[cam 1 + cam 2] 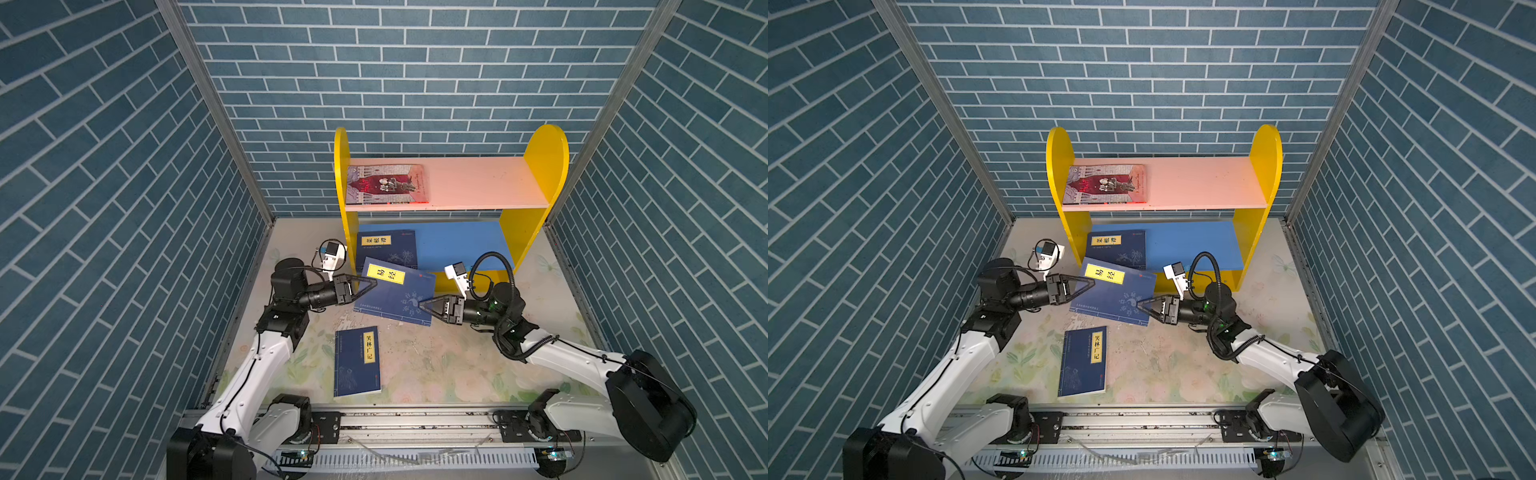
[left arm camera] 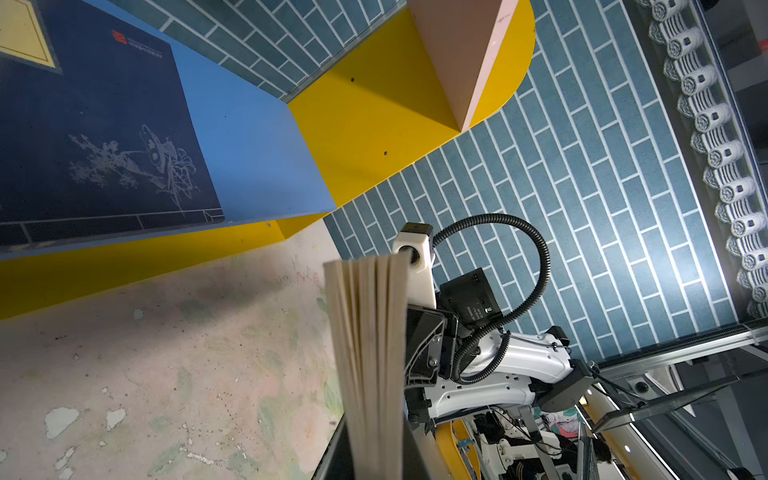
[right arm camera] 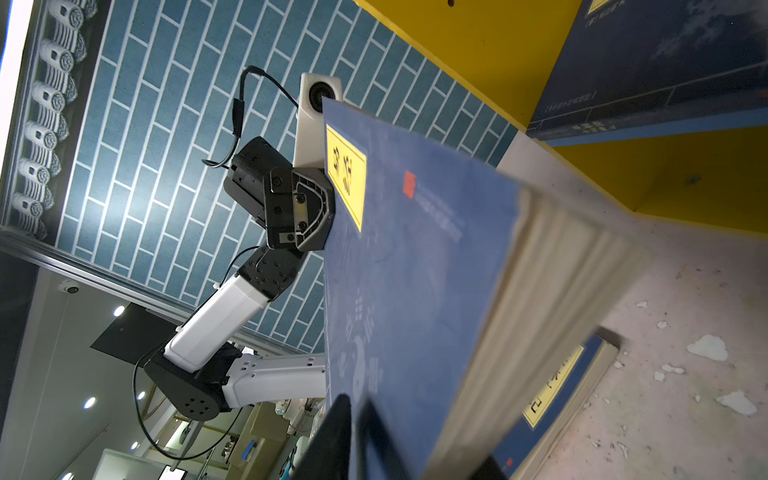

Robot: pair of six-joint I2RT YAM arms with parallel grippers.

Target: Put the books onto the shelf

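Observation:
A navy book (image 1: 395,297) with a yellow label hangs tilted above the table in front of the shelf (image 1: 540,166). My left gripper (image 1: 374,284) is shut on its left corner, and its page edges (image 2: 370,353) fill the jaws in the left wrist view. My right gripper (image 1: 422,306) straddles the opposite edge, open, with one finger (image 3: 332,440) just off the cover (image 3: 415,270). A grey-and-red book (image 1: 388,184) lies on the pink upper board. Another navy book (image 1: 386,249) lies on the blue lower board. A third navy book (image 1: 357,359) lies flat on the table.
The shelf stands against the back brick wall (image 1: 415,83), with brick side walls close on both sides. The right halves of the pink board (image 1: 478,183) and the blue board (image 1: 465,245) are bare. A metal rail (image 1: 415,419) runs along the table's front edge.

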